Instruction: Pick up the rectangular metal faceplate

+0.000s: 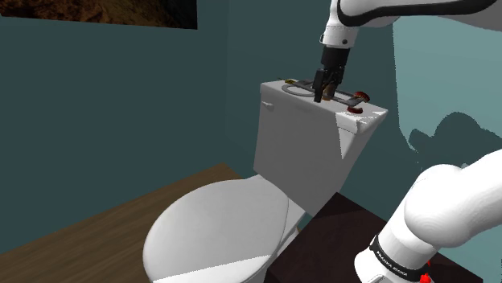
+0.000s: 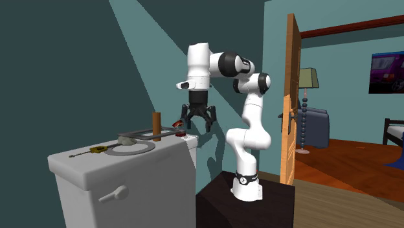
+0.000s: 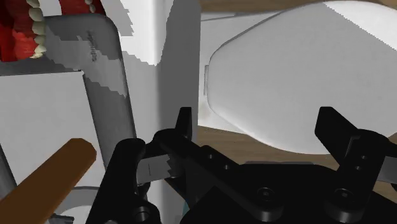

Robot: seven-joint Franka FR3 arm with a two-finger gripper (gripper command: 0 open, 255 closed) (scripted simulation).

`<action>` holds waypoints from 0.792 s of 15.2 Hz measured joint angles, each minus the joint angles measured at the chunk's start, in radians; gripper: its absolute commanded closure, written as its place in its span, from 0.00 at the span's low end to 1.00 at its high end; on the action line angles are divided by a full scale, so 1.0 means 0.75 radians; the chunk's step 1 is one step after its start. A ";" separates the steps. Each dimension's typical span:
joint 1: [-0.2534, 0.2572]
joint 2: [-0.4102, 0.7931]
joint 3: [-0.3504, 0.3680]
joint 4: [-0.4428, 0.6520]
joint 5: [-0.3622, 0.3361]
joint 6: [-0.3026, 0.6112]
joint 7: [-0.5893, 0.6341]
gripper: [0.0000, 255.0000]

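Plainly the approach is the step in hand and no grasp has been made: in the wrist view the pincer (image 3: 257, 124) stands wide open, and between its fingers lie the closed white toilet seat (image 3: 286, 76) and a strip of wooden floor (image 3: 222, 132), not the target. The faceplate (image 3: 95, 48), a flat grey metal frame with rounded corners, lies on the white tank lid (image 3: 38, 108), off to the outer side of one finger and untouched. A red object (image 3: 16, 35) sits by its far corner, and a brown cylinder (image 3: 54, 175) juts in nearer the hand. In the second exterior view the pincer hangs with fingers spread just past the tank's front edge, near lid height. The faceplate lies flat on the lid with the cylinder upright at it, and a small key-like piece (image 2: 98, 149) lies nearer the camera. In the shoulder view the arm comes down from the upper right and the pincer hangs just past the lid's edge, beside these things. I judge the next move calls for a sideways shift until one bar of the frame sits between the fingers, then lowering and closing. The plate looks thin and flat, so it may slip, and the cylinder is close enough to be knocked
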 measured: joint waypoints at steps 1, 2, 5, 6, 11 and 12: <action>-0.005 0.025 -0.019 0.025 -0.008 0.010 -0.029 0.00; -0.010 0.051 -0.040 0.046 -0.016 0.025 -0.060 0.00; -0.018 0.143 -0.090 0.172 -0.023 0.021 -0.143 0.00; -0.022 0.180 -0.110 0.214 -0.023 0.026 -0.174 0.00; -0.037 0.354 -0.190 0.399 -0.004 0.053 -0.307 0.00; -0.038 0.356 -0.193 0.392 -0.005 0.064 -0.312 0.00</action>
